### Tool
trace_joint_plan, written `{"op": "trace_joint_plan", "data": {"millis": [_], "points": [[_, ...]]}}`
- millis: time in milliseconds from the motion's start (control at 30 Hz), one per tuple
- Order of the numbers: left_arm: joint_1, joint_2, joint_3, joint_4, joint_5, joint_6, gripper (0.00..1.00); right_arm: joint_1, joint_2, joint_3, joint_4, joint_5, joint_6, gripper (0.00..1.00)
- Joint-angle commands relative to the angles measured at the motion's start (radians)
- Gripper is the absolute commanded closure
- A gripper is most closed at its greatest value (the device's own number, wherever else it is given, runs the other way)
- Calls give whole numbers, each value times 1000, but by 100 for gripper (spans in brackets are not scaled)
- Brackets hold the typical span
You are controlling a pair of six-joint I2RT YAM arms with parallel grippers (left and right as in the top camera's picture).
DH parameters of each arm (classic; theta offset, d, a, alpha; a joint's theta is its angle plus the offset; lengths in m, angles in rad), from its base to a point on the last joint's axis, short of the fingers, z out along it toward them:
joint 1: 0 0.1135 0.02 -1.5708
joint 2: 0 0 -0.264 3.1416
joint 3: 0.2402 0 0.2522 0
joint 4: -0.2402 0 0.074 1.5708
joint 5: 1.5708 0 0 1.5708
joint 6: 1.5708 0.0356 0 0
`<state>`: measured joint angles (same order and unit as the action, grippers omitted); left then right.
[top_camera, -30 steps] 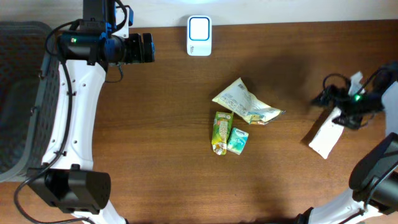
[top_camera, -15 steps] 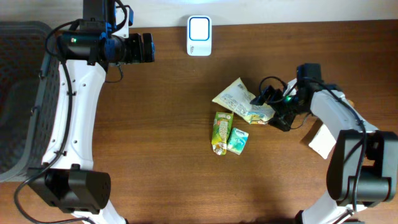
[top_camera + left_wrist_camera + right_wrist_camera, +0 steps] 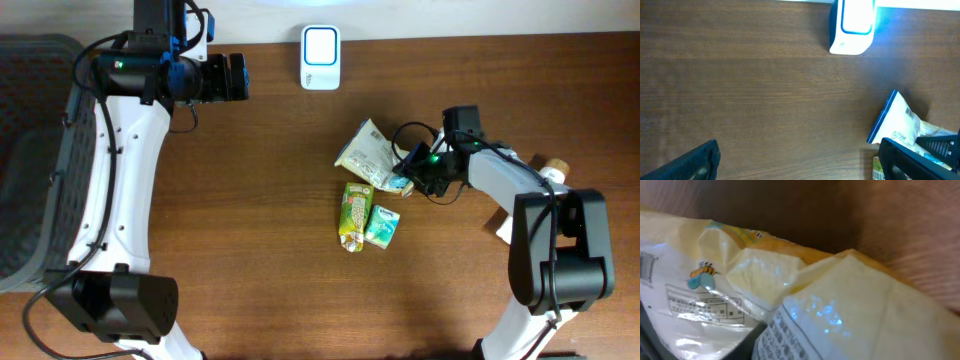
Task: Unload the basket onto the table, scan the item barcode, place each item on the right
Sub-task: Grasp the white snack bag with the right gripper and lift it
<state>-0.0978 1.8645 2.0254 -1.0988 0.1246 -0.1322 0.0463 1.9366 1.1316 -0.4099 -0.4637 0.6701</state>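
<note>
Count as I find it: one white barcode scanner [image 3: 320, 58]. One crinkled yellow-and-white snack bag [image 3: 366, 155]. One green-and-yellow pouch [image 3: 355, 213]. One small teal packet [image 3: 382, 226]. Packaged items total four, with the white tube on the right. One dark mesh basket [image 3: 30, 150], on my left.

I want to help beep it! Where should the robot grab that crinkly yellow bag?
By its flat right end, coming from the right, I think. The crinkly yellow bag is puffy in the middle, but that end is thin enough to pinch. The right gripper sits there, closed on it, leaving the printed face uncovered for the scanner.
</note>
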Motion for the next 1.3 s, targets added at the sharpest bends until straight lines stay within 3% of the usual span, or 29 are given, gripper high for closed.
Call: {"op": "trace_joint_plan", "data": {"millis": [0, 200, 267, 400, 800, 1267], "points": [[3, 3, 2, 1, 10, -2, 1, 0, 47, -2, -35, -34, -161, 76], [3, 3, 2, 1, 10, -2, 1, -28, -42, 171, -241, -302, -505, 90], [3, 3, 2, 1, 10, -2, 1, -25, -96, 293, -407, -346, -645, 96], [2, 3, 2, 1, 10, -2, 1, -16, -143, 442, -571, -437, -769, 96], [1, 3, 2, 1, 10, -2, 1, -131, -208, 533, -598, -763, -743, 96], [1, 3, 2, 1, 10, -2, 1, -158, -216, 533, -616, -785, -707, 96]]}}
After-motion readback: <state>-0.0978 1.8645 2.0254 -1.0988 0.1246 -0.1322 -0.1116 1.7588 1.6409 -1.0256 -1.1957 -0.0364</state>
